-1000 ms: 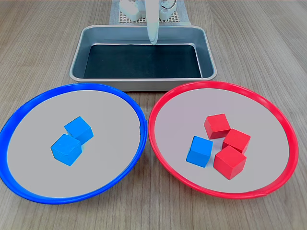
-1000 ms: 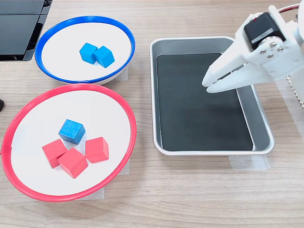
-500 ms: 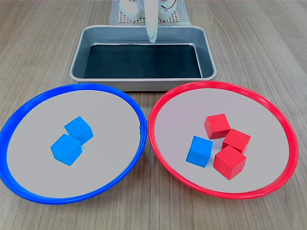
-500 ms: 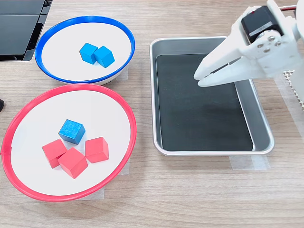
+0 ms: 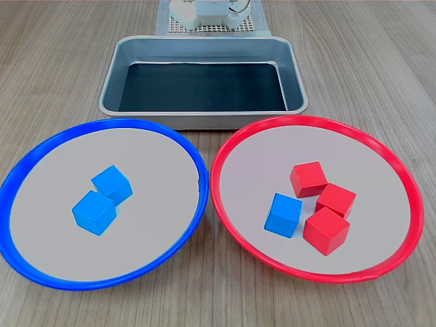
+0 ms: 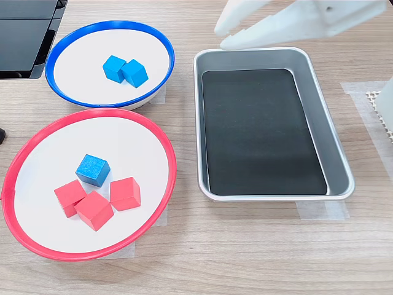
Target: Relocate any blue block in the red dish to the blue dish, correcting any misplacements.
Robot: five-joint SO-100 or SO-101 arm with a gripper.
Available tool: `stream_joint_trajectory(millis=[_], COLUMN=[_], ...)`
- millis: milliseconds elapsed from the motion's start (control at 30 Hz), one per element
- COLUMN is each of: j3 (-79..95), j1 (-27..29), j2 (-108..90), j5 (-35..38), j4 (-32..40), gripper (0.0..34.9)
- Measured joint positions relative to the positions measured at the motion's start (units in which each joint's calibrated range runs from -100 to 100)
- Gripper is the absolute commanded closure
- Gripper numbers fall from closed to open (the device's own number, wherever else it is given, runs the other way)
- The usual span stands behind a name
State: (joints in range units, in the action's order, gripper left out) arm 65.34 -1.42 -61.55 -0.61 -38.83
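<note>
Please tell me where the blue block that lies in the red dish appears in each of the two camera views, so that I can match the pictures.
First exterior view: the blue block lies in the red dish, left of the three red cubes, towards the picture's lower right.
Second exterior view: the blue block lies in the red dish, above the three red cubes, at the picture's lower left.
Shared landmark: the metal tray.

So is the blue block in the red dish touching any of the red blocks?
Cannot tell. In both exterior views the blue block sits right beside the nearest red block in the red dish, but neither view shows a clear gap or contact.
</note>
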Motion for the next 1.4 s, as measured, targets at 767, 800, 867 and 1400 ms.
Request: stream_joint_trajectory(millis=[767,800,867,1400], j3=[-45.5,-46.9,-48.9,-63.9], j1=[-0.2,-0.2,-0.2,1.0], j2=[51.7,52.9,55.3,74.4], j5=[-12.6,-13.2,-14.4,-16.2], j4=[-5.0,-5.8,-7.9,-9.7], gripper=[27.9,26.3,24.3,18.7])
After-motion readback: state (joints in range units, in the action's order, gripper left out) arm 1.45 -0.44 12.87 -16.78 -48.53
